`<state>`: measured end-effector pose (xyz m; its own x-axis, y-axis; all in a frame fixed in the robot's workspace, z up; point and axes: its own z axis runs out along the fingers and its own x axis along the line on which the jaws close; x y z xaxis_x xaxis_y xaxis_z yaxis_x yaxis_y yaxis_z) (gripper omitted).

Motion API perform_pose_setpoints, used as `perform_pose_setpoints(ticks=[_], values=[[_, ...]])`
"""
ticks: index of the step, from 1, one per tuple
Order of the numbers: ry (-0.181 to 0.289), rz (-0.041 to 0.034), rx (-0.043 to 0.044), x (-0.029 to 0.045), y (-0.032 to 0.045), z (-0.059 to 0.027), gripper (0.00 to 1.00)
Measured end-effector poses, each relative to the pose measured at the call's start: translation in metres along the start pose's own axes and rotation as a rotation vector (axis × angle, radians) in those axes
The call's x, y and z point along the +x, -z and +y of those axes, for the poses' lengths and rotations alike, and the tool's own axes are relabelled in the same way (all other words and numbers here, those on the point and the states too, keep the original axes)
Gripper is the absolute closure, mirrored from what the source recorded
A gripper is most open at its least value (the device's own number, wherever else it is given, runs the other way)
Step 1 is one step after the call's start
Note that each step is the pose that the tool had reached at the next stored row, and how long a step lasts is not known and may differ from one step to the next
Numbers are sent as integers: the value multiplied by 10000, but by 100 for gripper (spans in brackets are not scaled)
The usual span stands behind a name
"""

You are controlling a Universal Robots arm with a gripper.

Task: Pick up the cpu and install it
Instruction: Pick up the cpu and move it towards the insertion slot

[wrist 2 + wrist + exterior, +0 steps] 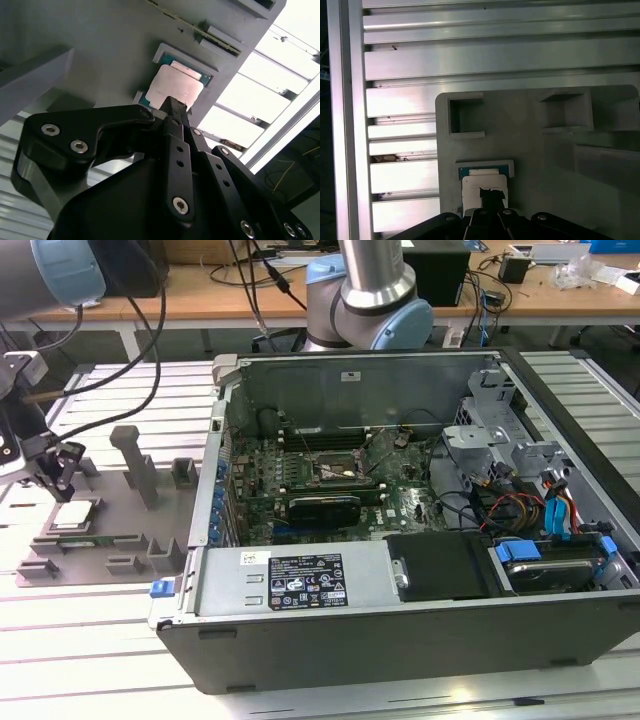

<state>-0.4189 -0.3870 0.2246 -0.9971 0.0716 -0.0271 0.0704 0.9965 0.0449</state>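
Observation:
The cpu, a pale square chip, lies flat in a recess of the grey fixture tray at the exterior view's left. My gripper hangs just above it. In both wrist views the black fingertips come together in one narrow point over the edge of the cpu, and the gripper looks shut with nothing held. I cannot tell whether the tip touches the chip. The open socket sits on the motherboard inside the computer case.
The tray carries upright grey posts and empty pockets close to the gripper. A long black expansion card lies below the socket. Cables and drive bays crowd the case's right side. The slatted aluminium table surrounds the tray.

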Motion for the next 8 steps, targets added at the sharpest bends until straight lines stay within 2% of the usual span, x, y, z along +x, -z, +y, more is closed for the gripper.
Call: perform_pose_setpoints(ticks=[5, 8], values=[[6, -1, -1, 26, -106, -32, 89], [8, 1, 1, 28, -114, -33, 89]])
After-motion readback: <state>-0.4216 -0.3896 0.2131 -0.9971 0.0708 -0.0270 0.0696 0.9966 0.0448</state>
